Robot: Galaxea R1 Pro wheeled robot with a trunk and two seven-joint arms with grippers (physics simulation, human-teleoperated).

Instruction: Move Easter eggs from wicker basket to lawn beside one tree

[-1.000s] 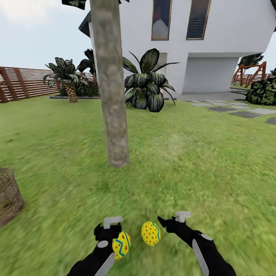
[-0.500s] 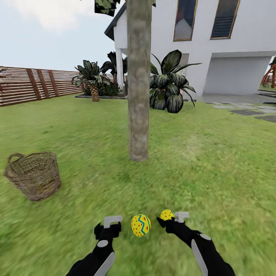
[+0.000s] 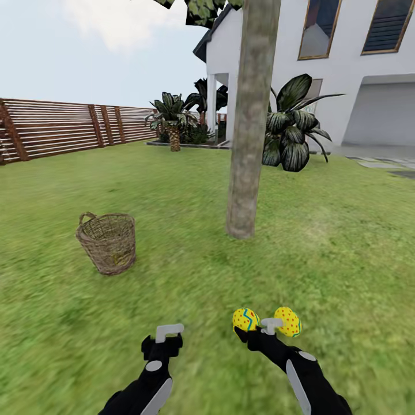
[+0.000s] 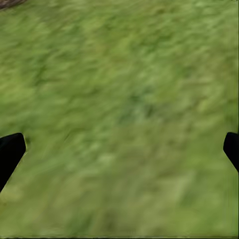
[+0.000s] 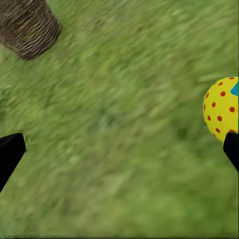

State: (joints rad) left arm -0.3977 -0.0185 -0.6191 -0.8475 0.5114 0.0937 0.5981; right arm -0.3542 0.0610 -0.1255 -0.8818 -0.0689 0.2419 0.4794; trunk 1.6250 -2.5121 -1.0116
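Two yellow Easter eggs with red dots lie side by side on the lawn (image 3: 190, 190), one (image 3: 246, 319) with its zigzag band showing, the other (image 3: 288, 321) to its right. They lie well in front of the tree (image 3: 246, 144). My right gripper (image 3: 256, 334) hovers just before them, open and empty; its wrist view has one Easter egg (image 5: 221, 107) beside a fingertip (image 5: 231, 149). My left gripper (image 3: 163, 341) is open over bare grass. The wicker basket (image 3: 108, 242) stands upright left of the tree, also seen as the wicker basket (image 5: 27, 25). Its inside is unclear.
A white house (image 3: 346, 63) and a broad-leaved dark plant (image 3: 294, 138) stand behind the tree. A wooden slat fence (image 3: 63, 127) runs along the far left. Grey stepping stones (image 3: 380, 166) lie at the right edge.
The head view has swung left, so tree, basket and eggs slid right in the picture. Both eggs now sit by the right gripper. Arms keep their pose.
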